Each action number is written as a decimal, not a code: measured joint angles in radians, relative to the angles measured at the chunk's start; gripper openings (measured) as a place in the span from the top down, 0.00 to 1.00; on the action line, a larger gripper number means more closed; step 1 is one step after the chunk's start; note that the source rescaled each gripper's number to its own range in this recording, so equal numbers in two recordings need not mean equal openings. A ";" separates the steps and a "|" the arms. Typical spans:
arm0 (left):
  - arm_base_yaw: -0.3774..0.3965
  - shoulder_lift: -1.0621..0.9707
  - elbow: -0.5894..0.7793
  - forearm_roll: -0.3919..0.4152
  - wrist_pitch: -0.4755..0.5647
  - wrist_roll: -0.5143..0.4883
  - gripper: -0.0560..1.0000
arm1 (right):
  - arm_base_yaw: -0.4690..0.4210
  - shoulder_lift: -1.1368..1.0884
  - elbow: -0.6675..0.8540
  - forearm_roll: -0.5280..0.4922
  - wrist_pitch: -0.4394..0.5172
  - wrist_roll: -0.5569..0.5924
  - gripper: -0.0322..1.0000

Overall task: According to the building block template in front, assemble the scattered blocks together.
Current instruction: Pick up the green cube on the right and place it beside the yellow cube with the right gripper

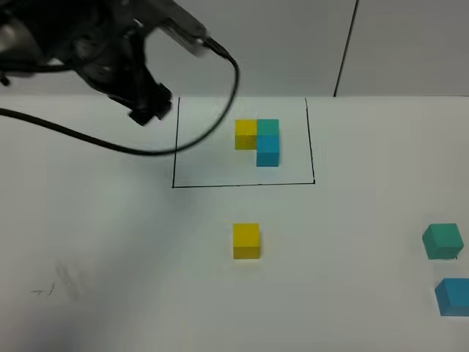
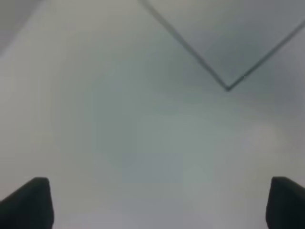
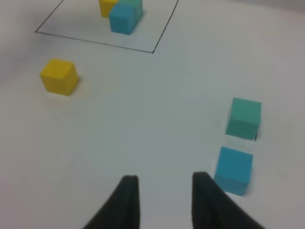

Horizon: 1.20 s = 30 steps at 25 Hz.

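Inside the drawn rectangle (image 1: pixel 176 147) at the far side of the table (image 1: pixel 110 257), the building block template (image 1: pixel 258 141) sits intact: yellow at the left, teal-green joined on its right, sky-blue joined to the near face of the teal-green. The scattered blocks are unassembled. The yellow cube (image 1: pixel 246 240) stands alone just in front of the frame, well apart from the teal-green cube (image 1: pixel 442 241) and the sky-blue cube (image 1: pixel 454 296), which lie near each other at the right edge without touching. The left gripper (image 1: pixel 146 110) hangs above the frame's left line, fingers spread wide and empty. The right gripper (image 3: pixel 166 183) is released too, holding nothing, with the sky-blue cube just beside one finger. Judgement: the first pick is not yet made, and the right arm is better placed for it. Recommended practice: centre the jaws over one cube, square to its flat faces, and keep clear of the neighbouring cube. Set the cube down flush beside the yellow one in the template's order. An off-centre grasp risks twisting the cube.
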 joint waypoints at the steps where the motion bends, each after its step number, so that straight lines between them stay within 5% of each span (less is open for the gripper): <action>1: 0.036 -0.026 0.009 -0.015 0.001 -0.022 0.09 | 0.000 0.000 0.000 0.000 0.000 0.000 0.97; 11: 0.248 -0.468 0.226 -0.069 0.004 -0.084 0.15 | 0.000 0.000 0.000 0.000 0.000 0.000 0.97; 19: 0.256 -0.970 0.457 -0.077 0.004 -0.089 0.21 | 0.000 0.000 0.000 0.000 0.000 0.000 0.97; 26: 0.256 -1.476 0.626 -0.254 0.005 0.017 0.26 | 0.000 0.000 0.000 0.000 0.000 0.000 0.97; 30: 0.256 -1.655 0.726 -0.342 0.005 -0.011 0.27 | 0.000 0.000 0.000 0.000 0.000 0.000 0.97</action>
